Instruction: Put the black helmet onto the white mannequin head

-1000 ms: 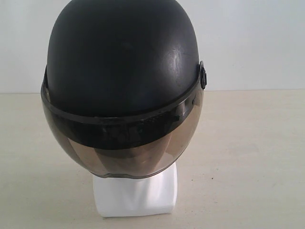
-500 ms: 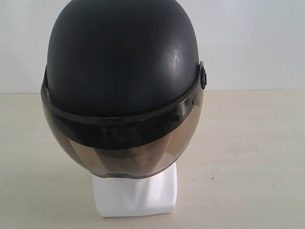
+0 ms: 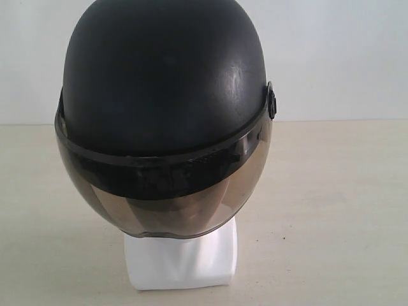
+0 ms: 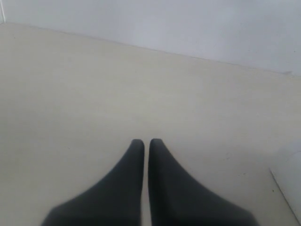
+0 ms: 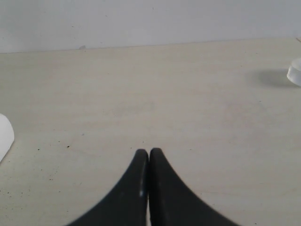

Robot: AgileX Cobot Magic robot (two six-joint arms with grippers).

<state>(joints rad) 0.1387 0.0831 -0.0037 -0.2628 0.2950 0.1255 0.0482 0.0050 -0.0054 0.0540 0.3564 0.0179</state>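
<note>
The black helmet (image 3: 162, 83) sits on the white mannequin head (image 3: 182, 258), its smoky brown visor (image 3: 166, 204) down over the face. Only the blocky white neck base shows under the visor. Neither gripper appears in the exterior view. My left gripper (image 4: 146, 141) is shut with nothing between its fingers, hanging over bare table. A white edge, probably the neck base (image 4: 289, 181), shows at the side of the left wrist view. My right gripper (image 5: 148, 151) is shut and empty too, with a white sliver (image 5: 4, 134) at that view's edge.
The pale beige table (image 3: 331, 210) runs to a white wall (image 3: 331, 51) behind. A small clear round object (image 5: 295, 73) lies on the table far off in the right wrist view.
</note>
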